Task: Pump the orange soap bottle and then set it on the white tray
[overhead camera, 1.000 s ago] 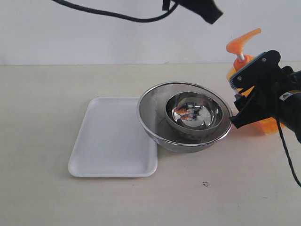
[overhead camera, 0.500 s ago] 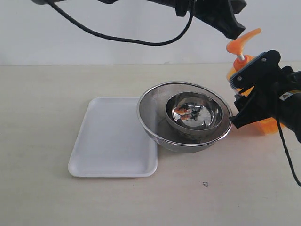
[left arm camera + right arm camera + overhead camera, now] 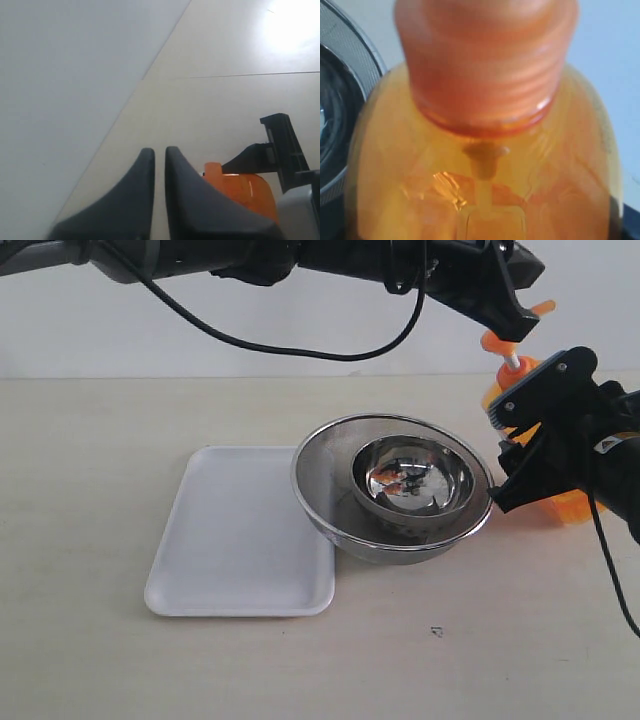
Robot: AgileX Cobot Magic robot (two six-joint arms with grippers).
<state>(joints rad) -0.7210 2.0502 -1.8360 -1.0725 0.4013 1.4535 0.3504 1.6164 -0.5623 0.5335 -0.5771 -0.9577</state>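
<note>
The orange soap bottle (image 3: 567,506) stands at the right, behind the steel bowls, with its white stem (image 3: 515,362) showing. My right gripper (image 3: 505,455) is shut on the bottle's body; in the right wrist view the bottle (image 3: 485,150) fills the picture and hides the fingers. My left gripper (image 3: 514,322) reaches across from the left, shut, its tips down on the orange pump head (image 3: 489,340). In the left wrist view the shut fingertips (image 3: 160,150) sit beside the pump head (image 3: 242,187). The white tray (image 3: 240,540) lies flat at centre left with nothing on it.
Two nested steel bowls (image 3: 330,510) sit between tray and bottle, the outer rim overlapping the tray's right edge. The left arm and its black cable (image 3: 300,345) span the top of the scene. A small dark mark (image 3: 436,631) is on the tabletop.
The left arm has swung in from the top and come down onto the pump head. The right gripper and the bottle have not moved.
</note>
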